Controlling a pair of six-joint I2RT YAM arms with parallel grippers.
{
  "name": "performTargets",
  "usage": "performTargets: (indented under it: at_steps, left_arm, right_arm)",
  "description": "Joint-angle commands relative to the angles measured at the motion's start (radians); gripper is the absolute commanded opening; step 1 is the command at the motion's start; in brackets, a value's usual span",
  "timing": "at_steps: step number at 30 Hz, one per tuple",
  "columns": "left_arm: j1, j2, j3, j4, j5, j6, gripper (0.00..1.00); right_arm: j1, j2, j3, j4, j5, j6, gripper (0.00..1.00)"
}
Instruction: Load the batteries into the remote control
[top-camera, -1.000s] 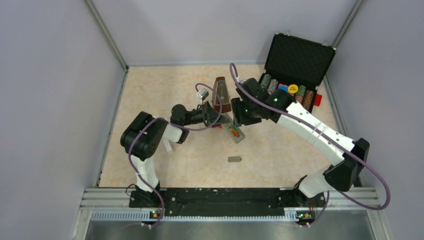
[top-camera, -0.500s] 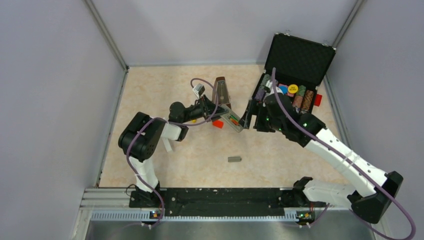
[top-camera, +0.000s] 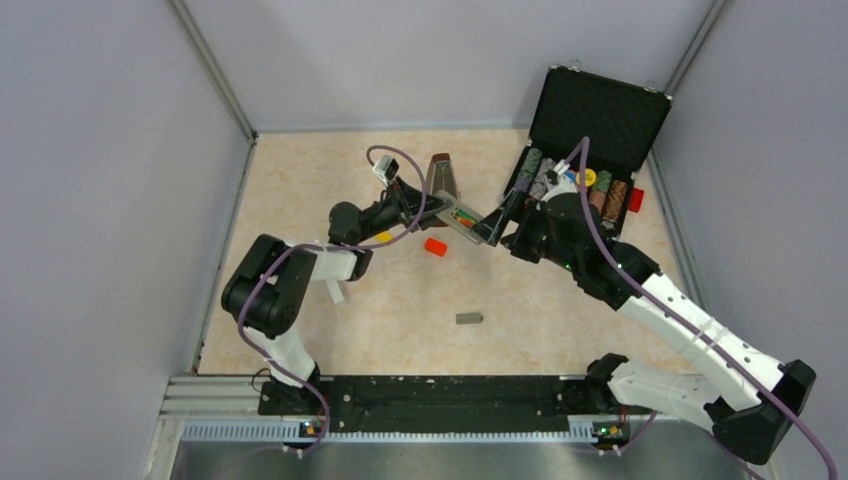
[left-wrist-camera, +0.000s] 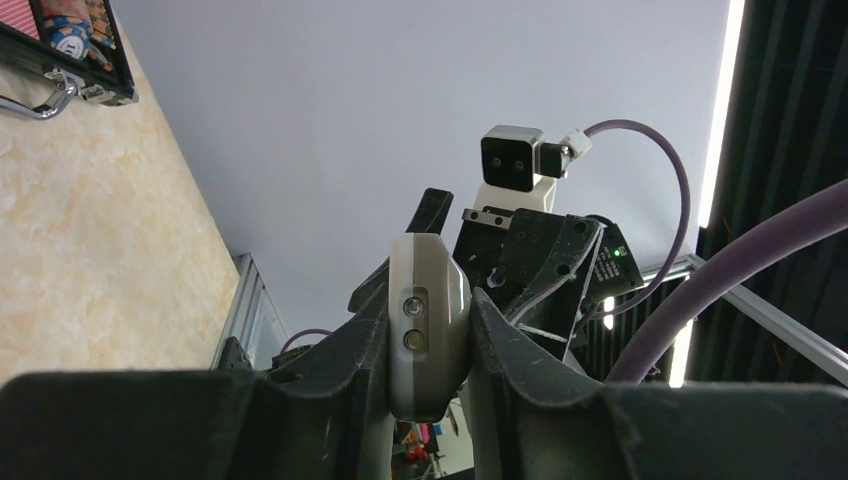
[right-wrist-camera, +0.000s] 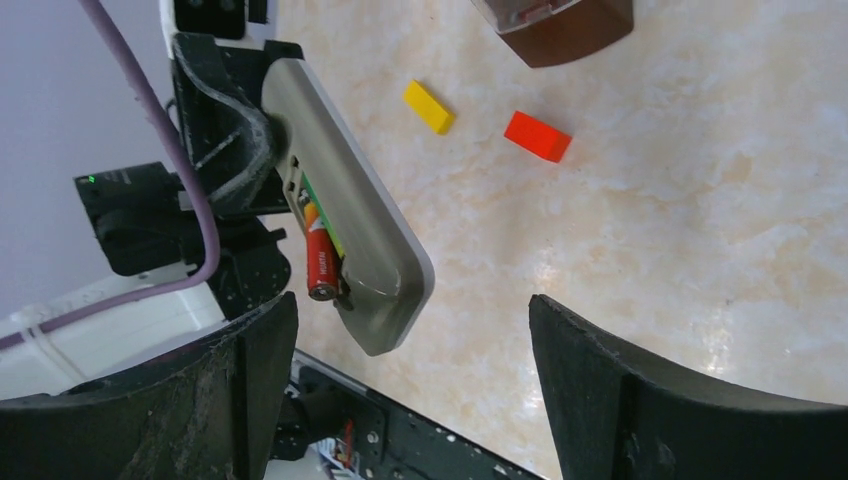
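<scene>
Grips the remote control (top-camera: 464, 222) by one short end in the left gripper (left-wrist-camera: 428, 335), fingers closed against both broad faces. Holds it raised off the worktop (top-camera: 380, 310), tilted, just above centre in the top view. Presents the battery recess to the right wrist view, left of centre: red battery (right-wrist-camera: 320, 266) lying in plain sight, green battery (right-wrist-camera: 322, 220) showing only as a thin strip alongside it. Sets the right gripper (right-wrist-camera: 412, 320) at the remote's free end, jaws spread wide and holding nothing, both fingers apart from the remote in the right wrist view. Has the grey cover (top-camera: 469, 318) lying flat on the worktop, below centre in the top view, well apart from both arms. Shows a red block (top-camera: 435, 246) and a yellow block (top-camera: 383, 237) on the worktop near the left arm, and an open black case (top-camera: 600, 110) at upper right.
</scene>
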Motion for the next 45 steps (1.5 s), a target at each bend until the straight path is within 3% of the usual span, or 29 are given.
performTargets:
  at_steps: [1,9,15,25,34,45]
  left_arm:
    - [0.004,-0.06,0.004,0.032,-0.028,-0.018,0.0]
    - [0.004,-0.073,0.011,0.026,-0.038,-0.025,0.0]
    - [0.004,-0.087,-0.002,0.034,-0.071,-0.057,0.0]
    - [0.004,-0.099,-0.013,0.033,-0.083,-0.067,0.0]
    - [0.004,-0.096,-0.02,0.06,-0.102,-0.089,0.0]
    - [0.005,-0.105,-0.024,0.063,-0.103,-0.08,0.0]
  right_arm:
    - [-0.011,-0.034,-0.01,0.142,-0.014,0.056,0.84]
    - [-0.012,-0.062,-0.028,0.171,-0.016,0.085,0.85]
    - [-0.013,-0.1,-0.102,0.248,0.042,0.195,0.73]
    - [-0.014,-0.07,-0.134,0.343,-0.001,0.198,0.66]
    - [-0.015,-0.051,-0.149,0.359,-0.027,0.208,0.53]
    - [-0.022,-0.011,-0.153,0.38,-0.069,0.209,0.44]
